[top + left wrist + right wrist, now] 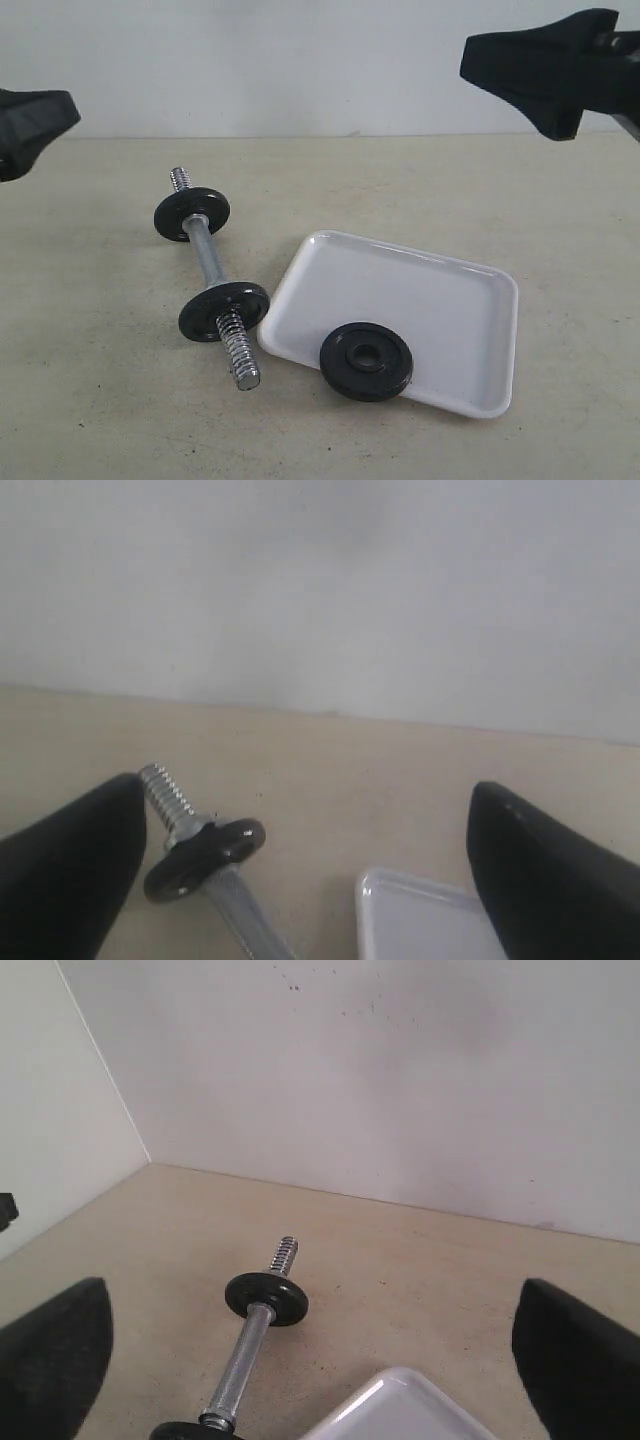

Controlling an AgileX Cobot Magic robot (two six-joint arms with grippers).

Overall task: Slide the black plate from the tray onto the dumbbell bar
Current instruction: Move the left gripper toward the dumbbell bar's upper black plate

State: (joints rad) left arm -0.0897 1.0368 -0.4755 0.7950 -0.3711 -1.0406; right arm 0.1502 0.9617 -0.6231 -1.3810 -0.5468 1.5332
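The black plate (pixel 366 361) lies flat at the near edge of the white tray (pixel 430 285), its thick rim overlapping the tray's low rim in the exterior view, centre hole facing up. Just to the left of the tray, the dumbbell bar (pixel 207 258) rests on the beige desk (pixel 110 420), running from far to near. It already carries two black discs, a far disc (pixel 191 213) and a near disc (pixel 224 310), with a coarse threaded end bare beyond each. The left hand (pixel 305 798) hangs above the desk with its fingers spread wide and nothing between them. The right hand (pixel 312 1298) is likewise fully spread and empty, high over the tray's far side.
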